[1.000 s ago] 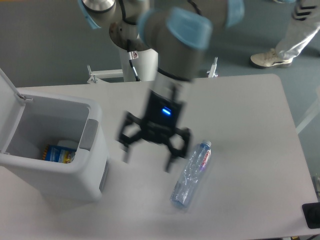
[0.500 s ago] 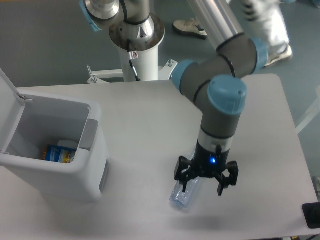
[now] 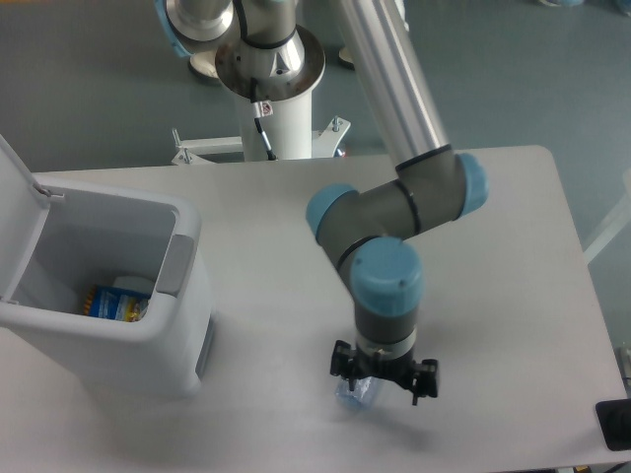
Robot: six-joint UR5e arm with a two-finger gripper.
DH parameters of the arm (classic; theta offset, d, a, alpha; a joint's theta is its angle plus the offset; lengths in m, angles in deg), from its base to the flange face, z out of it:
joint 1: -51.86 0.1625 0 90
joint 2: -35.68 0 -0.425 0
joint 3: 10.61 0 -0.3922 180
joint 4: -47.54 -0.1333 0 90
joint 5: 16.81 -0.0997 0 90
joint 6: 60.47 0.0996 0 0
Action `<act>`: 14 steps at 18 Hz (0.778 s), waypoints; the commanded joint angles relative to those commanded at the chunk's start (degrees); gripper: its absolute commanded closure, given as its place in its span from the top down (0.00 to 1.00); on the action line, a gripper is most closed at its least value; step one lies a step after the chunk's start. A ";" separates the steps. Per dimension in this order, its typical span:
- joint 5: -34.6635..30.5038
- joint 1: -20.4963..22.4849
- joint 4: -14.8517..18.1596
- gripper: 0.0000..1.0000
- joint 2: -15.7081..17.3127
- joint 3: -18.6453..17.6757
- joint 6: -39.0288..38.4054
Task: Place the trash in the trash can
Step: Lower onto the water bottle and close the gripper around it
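Note:
The clear plastic water bottle lies on the white table near its front edge. Only its lower end shows under my wrist. My gripper points straight down over it, open, with the left finger over the bottle and the right finger off to its right. I cannot tell whether the left finger touches it. The white trash can stands at the left with its lid swung up. On its floor lies something white beside a blue-and-yellow item; I cannot make out what they are.
The arm's white pedestal rises behind the table's far edge. A dark object sits at the front right corner. The table's right edge slants down along the right side.
The gripper swept from beside the trash can to the bottle, dropped low over it and shifted slightly left. The bottle is now mostly covered by the wrist.

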 joint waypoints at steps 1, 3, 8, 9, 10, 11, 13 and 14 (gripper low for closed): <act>0.00 0.00 0.35 1.00 0.00 0.00 0.00; 0.00 0.00 0.88 1.00 0.00 0.00 0.00; -0.09 -0.18 1.15 1.00 -0.97 0.00 -0.09; -0.09 -0.18 1.15 1.00 -1.23 0.00 -0.09; 0.00 -0.18 1.15 1.00 -1.49 0.09 -0.09; 0.09 -0.26 1.06 0.96 -1.67 0.17 -0.09; 0.35 -0.70 1.58 0.73 -1.76 0.18 -0.35; 0.44 -0.79 2.46 0.60 -1.67 0.26 -0.61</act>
